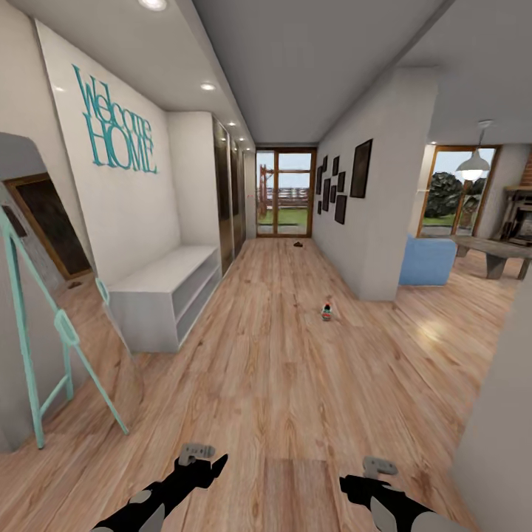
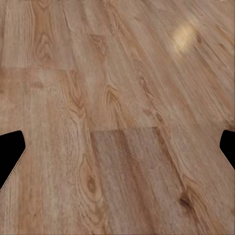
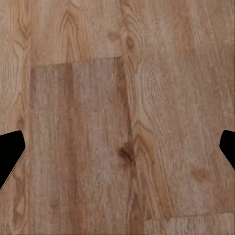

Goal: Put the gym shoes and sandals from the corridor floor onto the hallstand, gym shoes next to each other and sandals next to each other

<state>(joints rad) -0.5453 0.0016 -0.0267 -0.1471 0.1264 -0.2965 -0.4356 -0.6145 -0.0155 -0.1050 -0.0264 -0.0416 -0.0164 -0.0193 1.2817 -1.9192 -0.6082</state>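
Ahead, one gym shoe (image 1: 326,312) sits on the corridor floor (image 1: 281,384) at one o'clock, shoe rack (image 1: 166,295) at ten; both arms' jaws apart, empty.

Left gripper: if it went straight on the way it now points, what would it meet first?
Judging by the left wrist view, the left gripper, fingers wide apart and holding nothing, points down at bare wood floor. It would most likely meet the planks first; nothing lies between, though depth is hard to judge.
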